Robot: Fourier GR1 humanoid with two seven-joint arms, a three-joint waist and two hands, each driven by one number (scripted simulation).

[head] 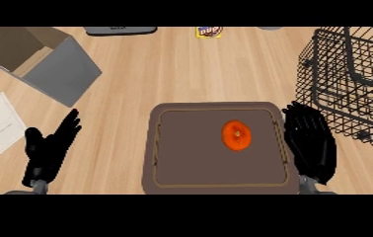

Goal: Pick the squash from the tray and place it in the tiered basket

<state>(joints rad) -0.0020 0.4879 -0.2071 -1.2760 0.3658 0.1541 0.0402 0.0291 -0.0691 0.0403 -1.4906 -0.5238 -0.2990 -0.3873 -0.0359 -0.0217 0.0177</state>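
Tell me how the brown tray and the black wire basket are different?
The tray is brown, solid and flat; the basket is black open wire and stands tall. The tray holds the orange squash; nothing shows inside the basket. The tray sits between both hands; the basket stands far right. Both rest on the wooden counter.

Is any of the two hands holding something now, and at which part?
Nothing is held. The left hand and the right hand are both open, and the squash lies untouched on the tray.
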